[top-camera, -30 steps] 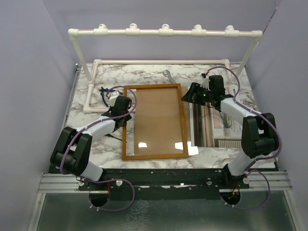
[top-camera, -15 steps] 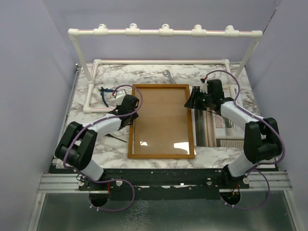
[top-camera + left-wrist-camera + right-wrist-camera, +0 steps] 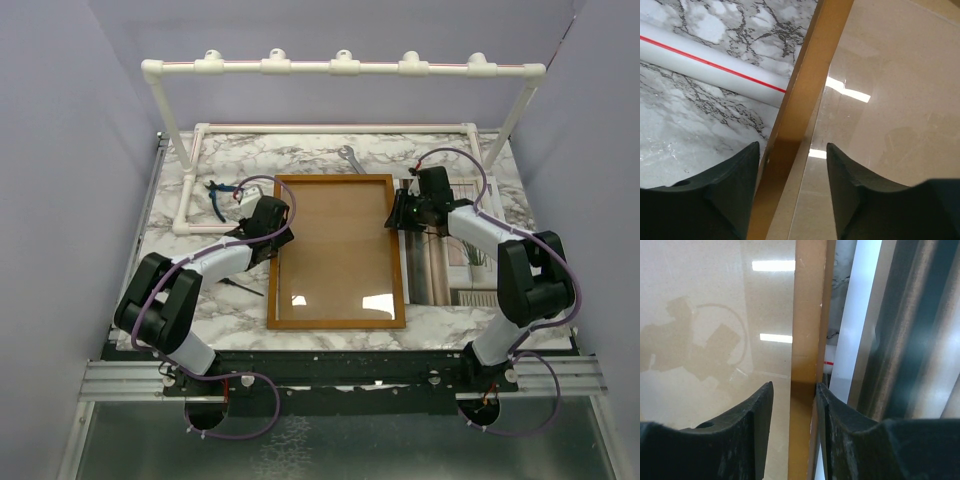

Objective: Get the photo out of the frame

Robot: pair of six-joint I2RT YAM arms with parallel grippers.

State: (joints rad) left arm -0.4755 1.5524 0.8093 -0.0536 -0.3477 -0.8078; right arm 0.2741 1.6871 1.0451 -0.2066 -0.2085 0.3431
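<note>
Black, 2 part-open grippers (image 3: 792, 147) (image 3: 794, 385) astride frame (image 3: 336, 323)

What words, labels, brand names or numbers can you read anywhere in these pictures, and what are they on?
No text can be read anywhere.
Neither the frame nor the photo bears any lettering.
The white pipe rack carries only a thin red line, no letters.
The wrench is too small to show any marking.

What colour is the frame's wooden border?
Orange-brown; the frame shows best in the top external view.
</note>
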